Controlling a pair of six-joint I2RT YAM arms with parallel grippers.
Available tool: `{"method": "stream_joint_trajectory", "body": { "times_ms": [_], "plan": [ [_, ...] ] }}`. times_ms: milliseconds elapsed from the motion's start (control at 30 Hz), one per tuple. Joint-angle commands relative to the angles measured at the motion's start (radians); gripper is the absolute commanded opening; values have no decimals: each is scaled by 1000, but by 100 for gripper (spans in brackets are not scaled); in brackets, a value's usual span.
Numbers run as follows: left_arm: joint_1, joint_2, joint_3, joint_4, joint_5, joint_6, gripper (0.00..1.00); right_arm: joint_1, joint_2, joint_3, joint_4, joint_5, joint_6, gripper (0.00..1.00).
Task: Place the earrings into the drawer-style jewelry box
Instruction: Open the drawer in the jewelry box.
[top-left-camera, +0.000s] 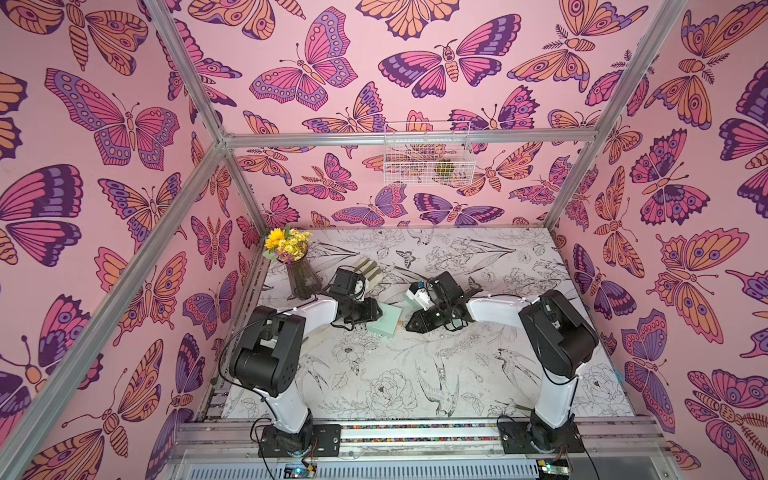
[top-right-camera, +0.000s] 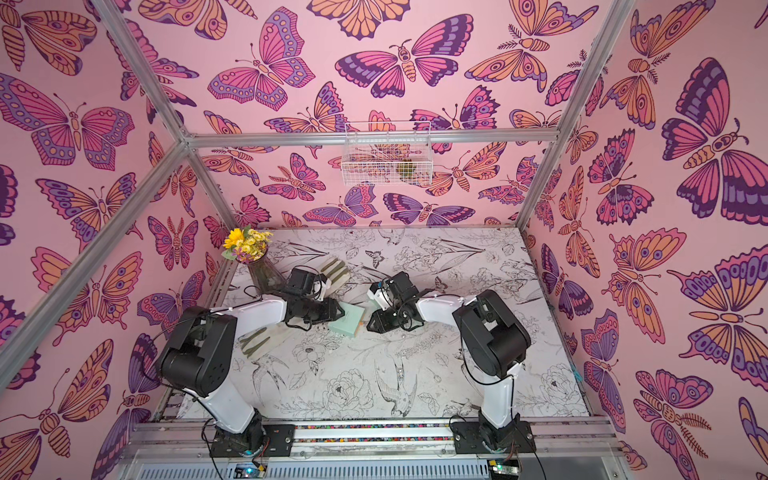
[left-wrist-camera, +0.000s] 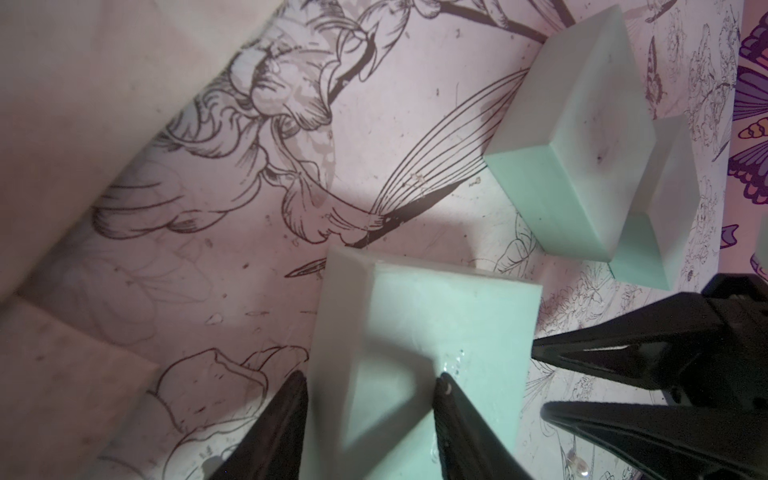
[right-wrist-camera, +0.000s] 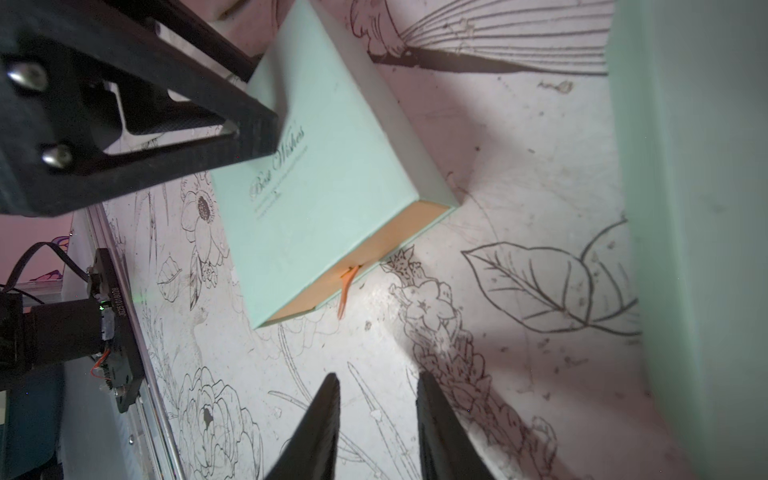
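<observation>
The left claw (left-wrist-camera: 371, 376) straddles one end of the mint-green jewelry box (right-wrist-camera: 332, 166). One finger is against its side and the other lies over its printed top face; whether the pair truly pinches the box or only rests on it I cannot tell. The right claw (right-wrist-camera: 377, 376) hangs low over the table (right-wrist-camera: 519, 187) with its fingers apart and only bare table between them. It points toward the orange drawer front (right-wrist-camera: 395, 237) and the small orange ribbon pull (right-wrist-camera: 345, 291) sticking out of it, near but not touching.

The box lies flat on the table between the two arms, about mid-table in both top views, and its drawer sits shut, flush with the sleeve. I judge the task barely begun: the box looks to be steadied, and the drawer is not yet drawn out. What is left is to catch the ribbon, slide the drawer open, pick up the earrings, lay them inside and probably push the drawer shut.

The earrings I cannot place for sure (a few small clear beads (left-wrist-camera: 575, 460) on the table close by the right claw may be one of them, but they are too small to tell). Two other mint boxes (left-wrist-camera: 582, 137) stand further off, just beside each other, and seem to play no part in this step
</observation>
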Motion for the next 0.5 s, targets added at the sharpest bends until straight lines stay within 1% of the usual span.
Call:
{"method": "stream_joint_trajectory", "body": {
  "times_ms": [0,467],
  "plan": [
    [5,39,-2,-32,-16,20,51,10,24,37,-13,-31,-30,32],
    [5,57,19,-51,-8,25,50,18,94,96,5,-72,-21,32]
  ]
}}
